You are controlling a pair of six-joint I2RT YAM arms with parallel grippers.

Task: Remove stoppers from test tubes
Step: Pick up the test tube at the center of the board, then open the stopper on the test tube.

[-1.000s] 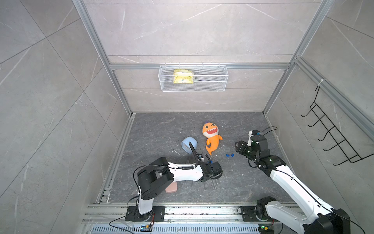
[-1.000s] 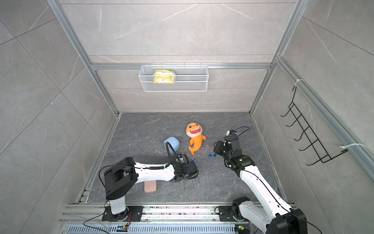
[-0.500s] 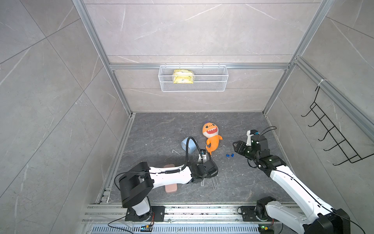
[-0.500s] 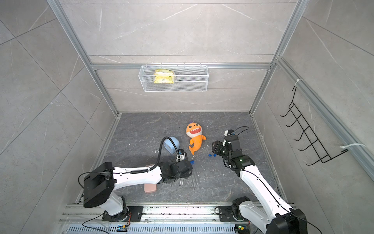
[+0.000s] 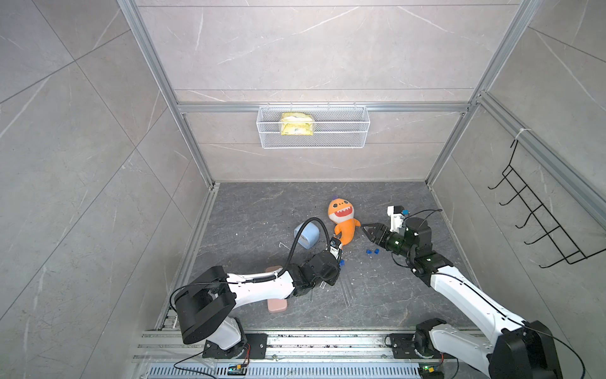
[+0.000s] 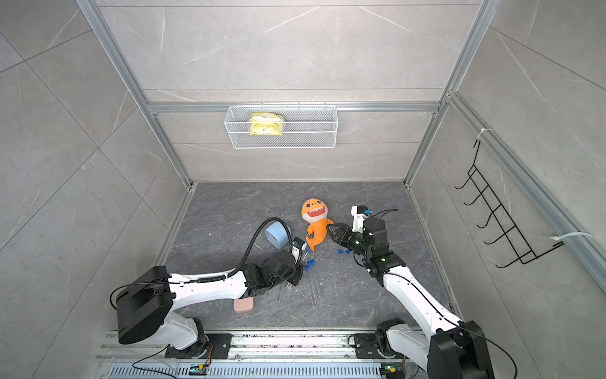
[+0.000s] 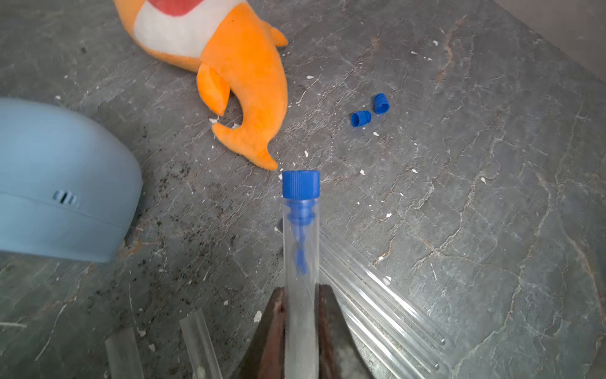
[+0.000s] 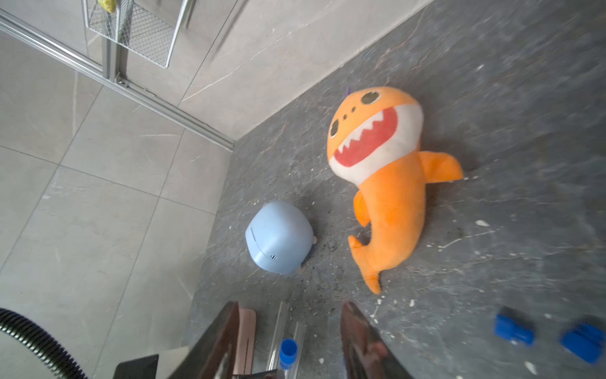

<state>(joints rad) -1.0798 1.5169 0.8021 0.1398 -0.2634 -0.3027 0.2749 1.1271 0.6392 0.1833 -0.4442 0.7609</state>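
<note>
A tube [image 7: 301, 249] is being gripped tight by the left gripper [image 7: 301, 297], with its stopper [image 7: 301, 184] seated at the far end just short of the plush [image 7: 242, 65] tail, so the pull-off step is judged as being set up. The right gripper [image 5: 366, 233], parted and empty, is already being brought across to be closed on the stopper alone. Beside the grip bare tubes [image 7: 377, 295] are being seen and two loose stoppers [image 7: 360, 118] beyond, while the approach is being crowded by plush and cup [image 7: 59, 183]
</note>
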